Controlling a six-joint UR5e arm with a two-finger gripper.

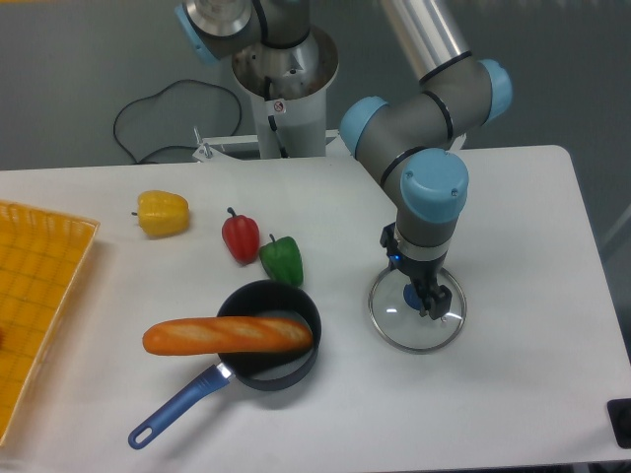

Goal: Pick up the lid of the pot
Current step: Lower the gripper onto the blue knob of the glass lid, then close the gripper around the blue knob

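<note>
A single arm point(430, 187) aslant from the top of the view, its fingers point(435, 304) downward and apart

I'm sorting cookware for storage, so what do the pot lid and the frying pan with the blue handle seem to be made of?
The pot lid looks like clear, smooth glass with a thin, probably metal rim: the table shows through it. The frying pan is likely metal with a dark coating, given its black finish. Its handle could be plastic, judging by its even blue.
</note>
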